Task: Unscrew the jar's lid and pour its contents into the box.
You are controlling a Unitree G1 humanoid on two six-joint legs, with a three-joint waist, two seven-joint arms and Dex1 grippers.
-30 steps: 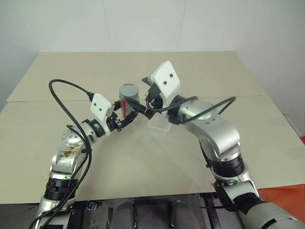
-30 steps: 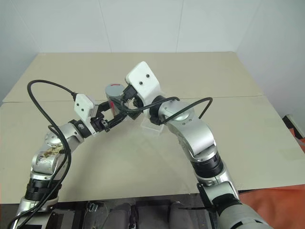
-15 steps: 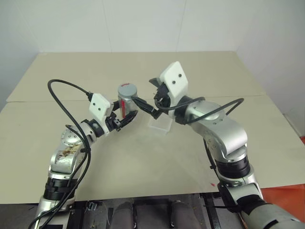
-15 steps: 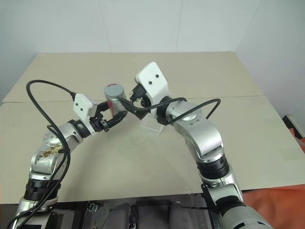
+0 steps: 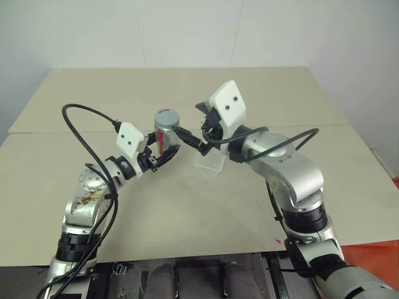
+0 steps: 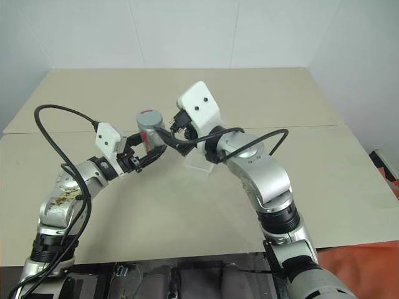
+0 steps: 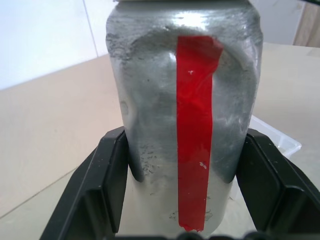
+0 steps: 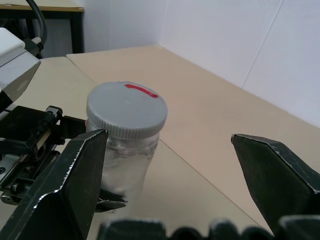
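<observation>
The jar (image 5: 166, 136), a cloudy clear cylinder with a vertical red stripe (image 7: 194, 125), stands upright a little above the table. My left gripper (image 5: 168, 151) is shut on its lower body, one black finger (image 7: 107, 175) on each side. The grey lid (image 8: 127, 108) with a red mark sits on the jar's mouth. My right gripper (image 8: 167, 137) is open, level with the lid and just to its right, touching nothing. The contents are hidden behind the jar's cloudy wall. The clear box (image 5: 210, 164) rests on the table below the right gripper.
The beige table (image 5: 187, 205) stretches wide around both arms, with a seam (image 5: 50, 131) running across it behind the jar. White walls close the far side. A black cable (image 5: 87, 134) loops above my left forearm.
My right arm shifted slightly to the right, away from the lid, early in the second and has held still since. The left gripper and jar stayed put.
</observation>
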